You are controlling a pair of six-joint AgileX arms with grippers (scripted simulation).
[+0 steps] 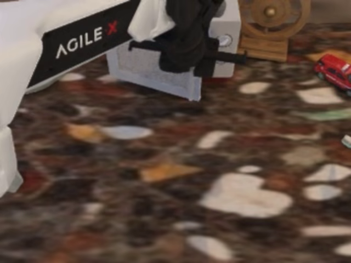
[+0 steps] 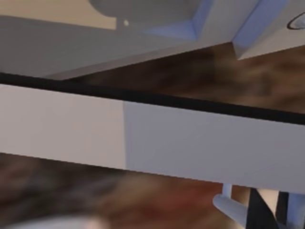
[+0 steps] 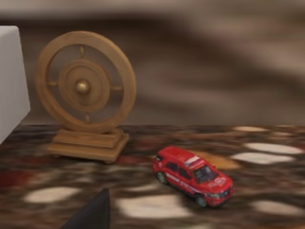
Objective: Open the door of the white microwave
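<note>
The white microwave (image 1: 229, 22) stands at the table's far edge, near the middle. Its door (image 1: 153, 71), white with a grey mesh window, hangs swung out toward the front, hinged on the left. My left arm reaches across from the left. My left gripper (image 1: 202, 64) sits at the door's free end, shut on the door's handle (image 2: 233, 209). In the left wrist view the door (image 2: 167, 138) crosses the picture edge-on, with the pale interior (image 2: 181, 24) beyond it and my left gripper (image 2: 271, 210) low down. In the right wrist view, a single dark fingertip (image 3: 95, 214) of my parked right gripper shows.
A wooden wheel ornament (image 1: 269, 22) on a stepped base stands just right of the microwave. A red toy car (image 1: 333, 70) lies further right. The right wrist view shows the wheel ornament (image 3: 83, 86), the car (image 3: 193, 175) and a microwave corner (image 3: 9, 81). The tabletop is dark speckled terrazzo.
</note>
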